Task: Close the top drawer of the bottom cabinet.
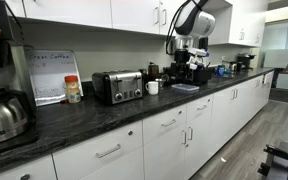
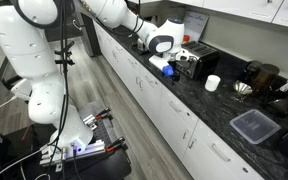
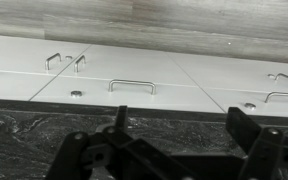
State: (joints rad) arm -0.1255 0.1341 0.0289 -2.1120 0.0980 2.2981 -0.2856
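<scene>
**Fingers (image 3: pixel 246 135) apart over the dark desk (image 3: pixel 44 125)**
Just past the desk's edge sat the top drawer (image 3: pixel 164 97) of the bottom cabinet (image 3: pixel 124 58), centred between the fingers, its white front level with the neighbouring fronts and its silver handle (image 3: pixel 132 86) untouched. Grey wood floor (image 3: pixel 144 20) lay beyond.

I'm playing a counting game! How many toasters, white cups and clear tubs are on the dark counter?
Toaster: 1
White cup: 1
Clear tub: 1
Total: 3
</scene>
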